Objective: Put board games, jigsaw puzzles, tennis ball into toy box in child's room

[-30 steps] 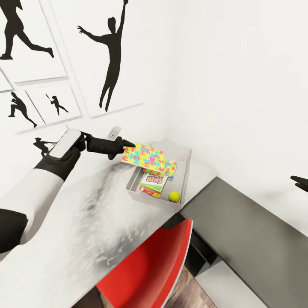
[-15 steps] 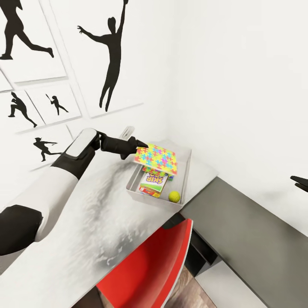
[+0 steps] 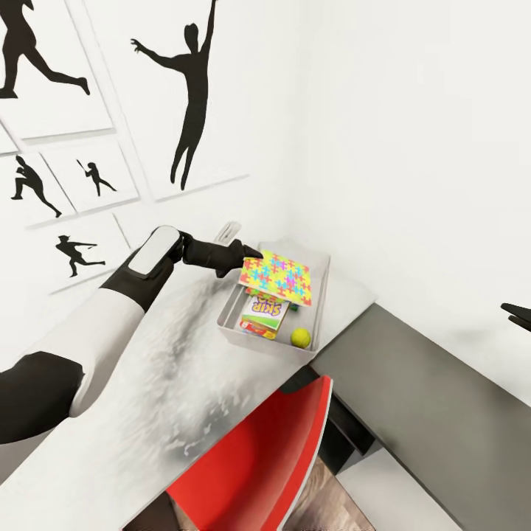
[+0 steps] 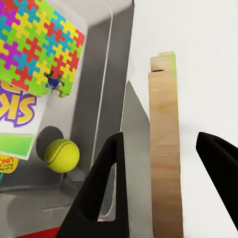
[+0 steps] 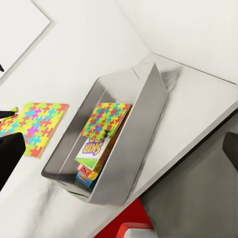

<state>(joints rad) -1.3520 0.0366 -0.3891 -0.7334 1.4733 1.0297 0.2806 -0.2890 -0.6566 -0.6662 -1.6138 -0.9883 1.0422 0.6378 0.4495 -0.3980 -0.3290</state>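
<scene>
Oddly, both wrist views show a second jigsaw puzzle (image 5: 32,125).

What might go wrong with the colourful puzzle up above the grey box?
The multicoloured jigsaw square hangs above the shallow light grey toy box at the left gripper. In the left wrist view the jaws stand wider than its thin edge, so it may slip early and hit the rim. It might also land crooked on the second jigsaw square, already leaning on the green-yellow Skip-Bo game box, and stick out.
</scene>
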